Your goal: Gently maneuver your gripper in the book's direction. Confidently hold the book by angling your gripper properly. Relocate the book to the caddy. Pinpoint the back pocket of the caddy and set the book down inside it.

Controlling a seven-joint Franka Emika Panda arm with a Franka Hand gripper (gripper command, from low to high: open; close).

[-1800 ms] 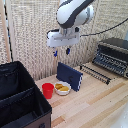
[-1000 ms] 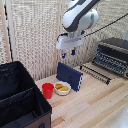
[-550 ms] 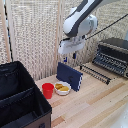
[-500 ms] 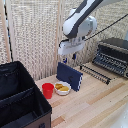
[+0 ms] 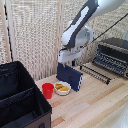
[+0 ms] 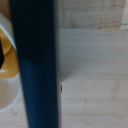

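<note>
Book (image 5: 70, 76) upright on pale wood table (image 5: 95, 105), reed-screen wall (image 5: 35, 35) behind.

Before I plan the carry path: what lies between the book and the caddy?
In the exterior view, a red cup and a small white bowl sit on the table between the book and the caddy.

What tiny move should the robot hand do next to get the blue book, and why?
Probably ease a little farther down and then close. The gripper sits right above the top edge of the upright book, which stands on the table beside the red cup. Whether the fingers already straddle the edge, the pictures don't show.
</note>
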